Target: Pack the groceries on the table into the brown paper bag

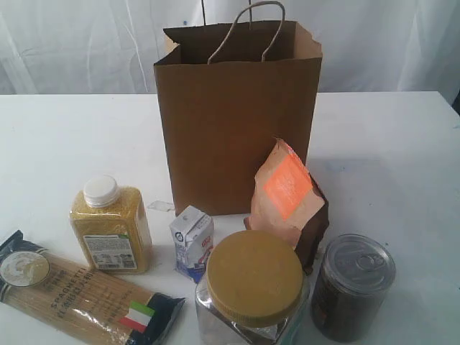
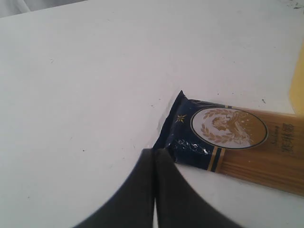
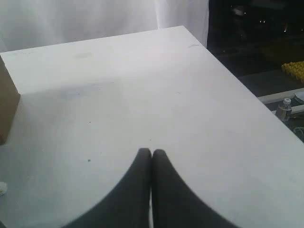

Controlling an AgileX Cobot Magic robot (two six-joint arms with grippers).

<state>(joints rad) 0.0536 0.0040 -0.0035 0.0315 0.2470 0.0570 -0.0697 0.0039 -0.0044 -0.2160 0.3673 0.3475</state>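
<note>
Bright, even light — pale shadow (image 3: pixel 71 90) beside the bag (image 1: pixel 237 122), pictures slightly soft.

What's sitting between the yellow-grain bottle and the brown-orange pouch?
In the exterior view, the small white-blue carton stands between the yellow-grain bottle and the brown-orange pouch, just in front of the brown paper bag.

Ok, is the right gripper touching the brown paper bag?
Apart. The right wrist view shows a wide stretch of white table between the shut right gripper and the brown paper bag.
</note>
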